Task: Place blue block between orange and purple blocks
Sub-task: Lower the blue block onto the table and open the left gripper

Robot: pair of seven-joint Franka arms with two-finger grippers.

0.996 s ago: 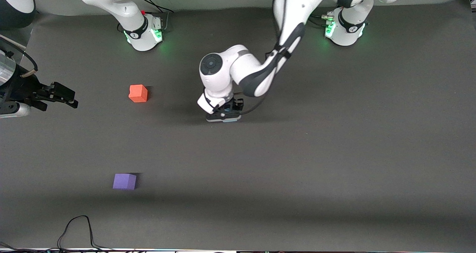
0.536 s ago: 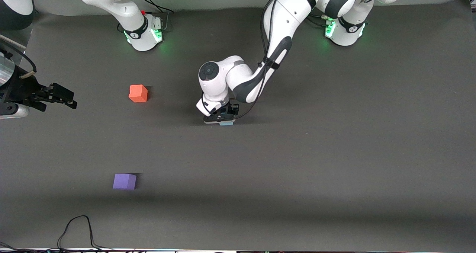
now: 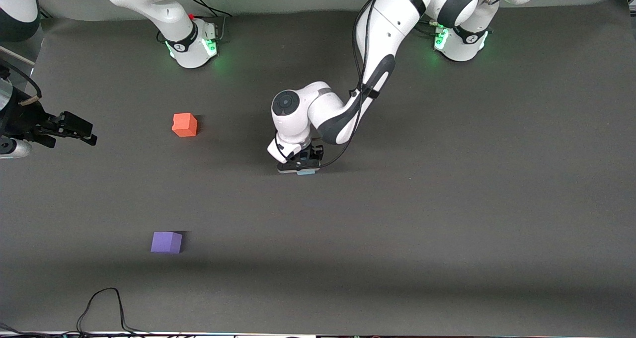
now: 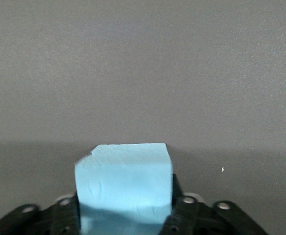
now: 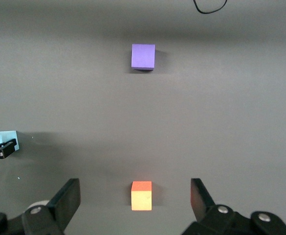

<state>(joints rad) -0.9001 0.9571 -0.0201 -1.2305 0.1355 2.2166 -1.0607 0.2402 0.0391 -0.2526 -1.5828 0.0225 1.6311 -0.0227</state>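
My left gripper (image 3: 298, 167) is opening around the blue block (image 3: 306, 172), low over the middle of the mat. In the left wrist view the light blue cube (image 4: 123, 169) sits between the dark fingers of this gripper (image 4: 124, 200). The orange block (image 3: 185, 125) lies toward the right arm's end. The purple block (image 3: 166, 242) lies nearer the front camera than the orange one. My right gripper (image 3: 74, 127) hangs open and empty over the mat's edge at the right arm's end. Its wrist view shows the orange block (image 5: 142, 195), the purple block (image 5: 143, 56) and the blue block (image 5: 1, 138).
The dark grey mat (image 3: 447, 204) covers the table. A black cable (image 3: 104, 303) loops at the mat's front edge near the purple block. The two arm bases (image 3: 194, 42) stand along the mat's back edge.
My left gripper has shifted a little toward the front camera with the blue block in it. My right gripper has drifted slightly outward at its end of the table.
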